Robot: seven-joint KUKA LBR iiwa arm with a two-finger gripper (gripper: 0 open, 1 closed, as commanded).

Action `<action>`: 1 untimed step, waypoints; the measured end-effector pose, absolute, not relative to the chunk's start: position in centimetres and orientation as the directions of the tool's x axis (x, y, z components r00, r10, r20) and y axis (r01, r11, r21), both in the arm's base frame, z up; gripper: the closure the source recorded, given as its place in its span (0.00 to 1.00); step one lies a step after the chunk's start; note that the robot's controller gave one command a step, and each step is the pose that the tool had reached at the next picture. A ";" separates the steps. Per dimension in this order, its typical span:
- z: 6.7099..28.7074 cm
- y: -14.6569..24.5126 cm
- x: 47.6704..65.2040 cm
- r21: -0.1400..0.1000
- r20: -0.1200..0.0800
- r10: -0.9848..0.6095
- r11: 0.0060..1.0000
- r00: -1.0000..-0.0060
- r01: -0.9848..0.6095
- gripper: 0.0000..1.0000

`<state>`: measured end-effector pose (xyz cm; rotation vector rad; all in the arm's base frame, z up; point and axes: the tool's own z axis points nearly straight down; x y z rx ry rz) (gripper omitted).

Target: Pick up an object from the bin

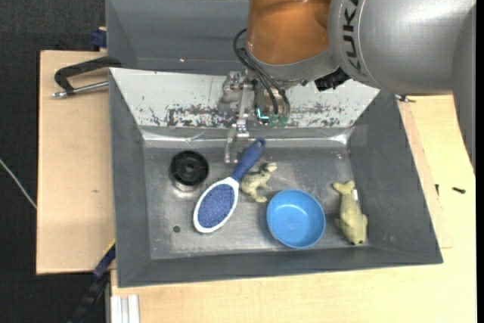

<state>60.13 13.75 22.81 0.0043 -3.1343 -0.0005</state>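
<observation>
While the gripper (240,147) is hanging at back-ctr of the bin (132,185), right by the handle tip of the blue/white brush (218,205) lying diag. on the floor, can't tell if it's spread or pinching; blue bowl (295,218) is sitting nr the brush.

knob (188,166): back left in the bin (127,170)
brush (219,202): right of knob, handle slanting back-right
bowl (295,218): front, right of brush
small figure (259,179): between handle and bowl
toy animal (352,214): right of bowl
end effector (240,141): over handle's tip
</observation>
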 end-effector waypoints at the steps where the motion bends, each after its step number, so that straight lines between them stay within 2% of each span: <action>1: 7.4 8.1 59.3 0.003 0.004 -0.252 0.968 -0.968 -0.252 0.00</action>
